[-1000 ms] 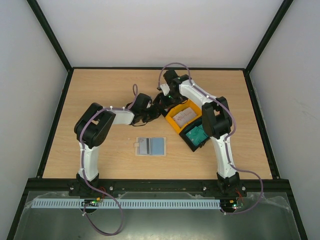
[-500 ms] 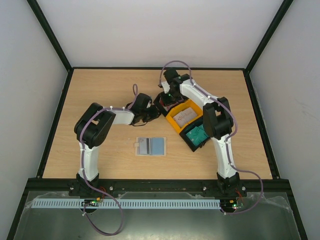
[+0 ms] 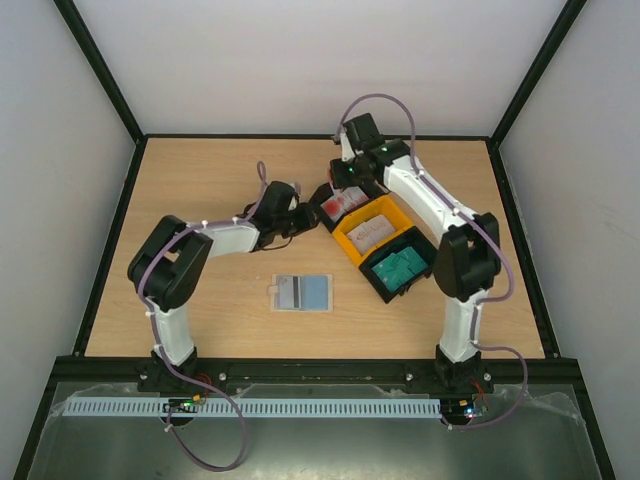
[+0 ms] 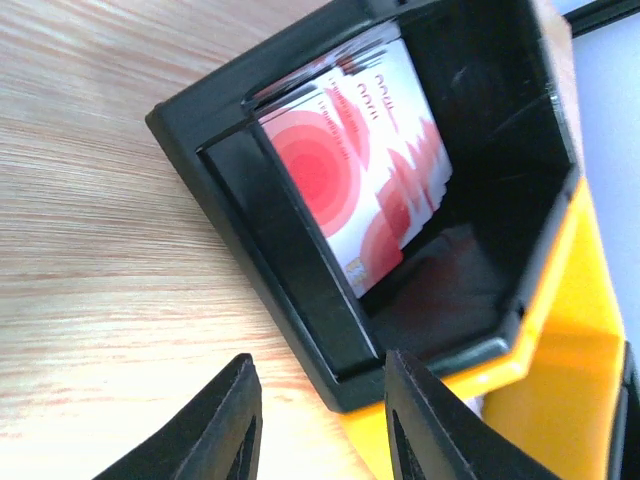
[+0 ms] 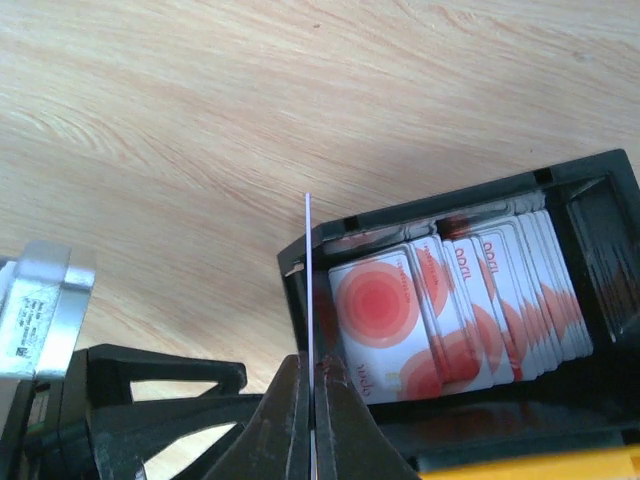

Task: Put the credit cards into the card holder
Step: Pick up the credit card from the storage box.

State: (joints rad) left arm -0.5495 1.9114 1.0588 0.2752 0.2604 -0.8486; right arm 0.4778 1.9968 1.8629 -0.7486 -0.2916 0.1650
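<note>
table: one, wood top, everything's on it
bins: three in a row running 10 to 4 o'clock. First black bin has red-print credit cards, orange bin has beige ones, second black bin has teal; stacks too packed to count
card holder: one, open flat mid-table, long axis 9-to-3
right gripper: pinching one white card edge-on over the red-print bin; holder's roughly 7 o'clock from it, well apart
left gripper: jaws partly spread, nothing in them, beside that bin; it's the nearer one, holder at 6 o'clock
</note>
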